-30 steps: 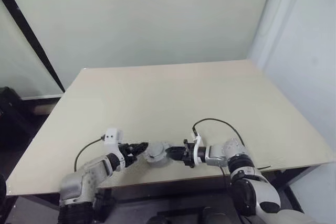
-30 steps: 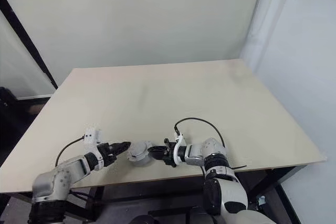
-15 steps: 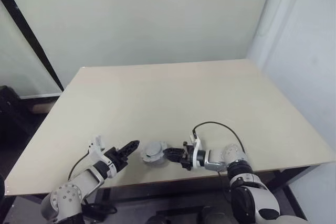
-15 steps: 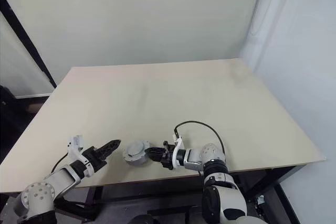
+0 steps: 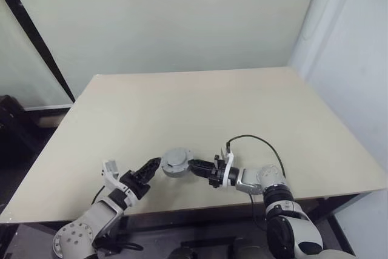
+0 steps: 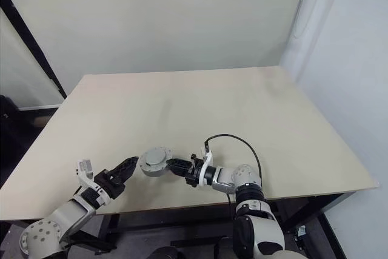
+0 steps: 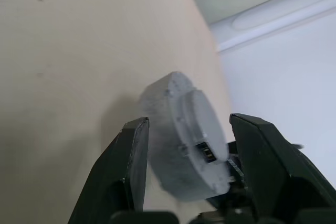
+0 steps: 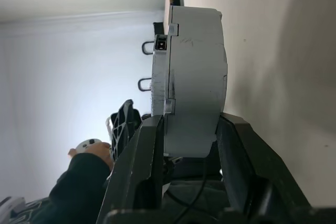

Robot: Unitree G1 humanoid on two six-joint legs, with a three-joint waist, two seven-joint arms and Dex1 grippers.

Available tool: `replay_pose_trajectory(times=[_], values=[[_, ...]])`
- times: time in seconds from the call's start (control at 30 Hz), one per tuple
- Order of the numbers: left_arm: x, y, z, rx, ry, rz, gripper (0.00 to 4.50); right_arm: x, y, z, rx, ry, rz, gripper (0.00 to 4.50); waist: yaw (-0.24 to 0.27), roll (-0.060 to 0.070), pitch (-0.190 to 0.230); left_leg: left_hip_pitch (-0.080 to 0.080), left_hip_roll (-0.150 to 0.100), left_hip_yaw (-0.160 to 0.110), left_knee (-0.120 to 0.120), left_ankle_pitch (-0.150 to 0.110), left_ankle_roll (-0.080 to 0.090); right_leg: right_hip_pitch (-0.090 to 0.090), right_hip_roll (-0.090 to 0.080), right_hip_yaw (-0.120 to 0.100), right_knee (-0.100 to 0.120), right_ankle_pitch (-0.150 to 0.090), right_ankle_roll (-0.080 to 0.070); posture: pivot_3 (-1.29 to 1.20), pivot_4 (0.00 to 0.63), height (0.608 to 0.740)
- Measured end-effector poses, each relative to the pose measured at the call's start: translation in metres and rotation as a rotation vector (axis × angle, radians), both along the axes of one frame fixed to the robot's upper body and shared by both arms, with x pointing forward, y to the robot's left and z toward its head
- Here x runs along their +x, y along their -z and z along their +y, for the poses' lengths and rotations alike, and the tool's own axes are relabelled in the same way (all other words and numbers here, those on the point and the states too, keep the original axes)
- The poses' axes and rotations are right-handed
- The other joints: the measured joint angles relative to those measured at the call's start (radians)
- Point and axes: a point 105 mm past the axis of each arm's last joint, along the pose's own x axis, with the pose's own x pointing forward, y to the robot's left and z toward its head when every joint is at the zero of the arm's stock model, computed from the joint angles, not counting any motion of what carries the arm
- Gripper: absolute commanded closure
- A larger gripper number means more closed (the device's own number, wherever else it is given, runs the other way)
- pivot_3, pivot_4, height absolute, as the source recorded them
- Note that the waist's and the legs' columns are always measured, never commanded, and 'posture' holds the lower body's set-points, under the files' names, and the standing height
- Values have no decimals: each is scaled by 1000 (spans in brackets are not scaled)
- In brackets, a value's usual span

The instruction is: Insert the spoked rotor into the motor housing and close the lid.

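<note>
Motor housing point(image 5: 176, 162) above the table's point(image 5: 200, 107) near edge; between left claw point(image 5: 148, 170) and right claw point(image 5: 197, 165)

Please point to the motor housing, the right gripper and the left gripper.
motor housing point(image 5: 176, 162): left eye view, its top face.
right gripper point(image 5: 197, 165): left eye view, between its fingertips.
left gripper point(image 5: 154, 166): left eye view, between its fingertips.

Worktop point(image 5: 200, 107): pale beige, plain, faint wood-tone, no markings. Motor housing point(image 5: 176, 162): matte light grey all round, slightly speckled finish, lid point(image 7: 202, 124) the same grey; small dark rectangular socket in its rim. Left gripper point(image 5: 150, 167): black fingers, white bracket behind, grey arm shell. Right gripper point(image 5: 195, 165): black fingers, white collar, silver-grey wrist, black cable point(image 5: 254, 141) looping off it. Wall point(image 5: 170, 16): pale grey-green, flat. Black diagonal frame strip point(image 5: 36, 40) at the left.
</note>
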Motion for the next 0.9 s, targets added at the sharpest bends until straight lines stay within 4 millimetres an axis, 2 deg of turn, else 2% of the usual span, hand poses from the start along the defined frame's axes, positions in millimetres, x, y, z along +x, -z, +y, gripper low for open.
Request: replay_pose_trajectory(times=[0.27, 0.37, 0.47, 0.6, 0.9], values=[[2, 13, -14, -35, 31, 56, 1843, 1, -8, 0, 19, -3, -23, 3280, 0, 0, 0, 0, -2, 1, 0, 0, 0, 0, 1, 0, 0, 0, 0, 0, 0, 740], [4, 12, -15, -25, 26, 38, 1843, 1, -10, 0, 22, -7, -27, 3282, 0, 0, 0, 0, -2, 1, 0, 0, 0, 0, 1, 1, 0, 0, 0, 0, 0, 740], [5, 13, -12, -1, 12, 22, 1263, 0, -11, 1, 26, -13, -31, 3302, 0, 0, 0, 0, -2, 1, 0, 0, 0, 0, 1, 1, 0, 0, 0, 0, 0, 740], [6, 12, -9, -1, -13, -2, 0, 1, -13, 1, 28, -14, -39, 3302, 0, 0, 0, 0, -1, 1, 0, 0, 0, 0, 1, 1, 0, 0, 0, 0, 0, 740], [7, 12, -11, -44, -10, -7, 0, -2, -11, 4, 9, -34, -37, 3302, 0, 0, 0, 0, -1, 1, 2, 0, 0, 0, 1, 2, 1, 0, 0, 0, 0, 740]])
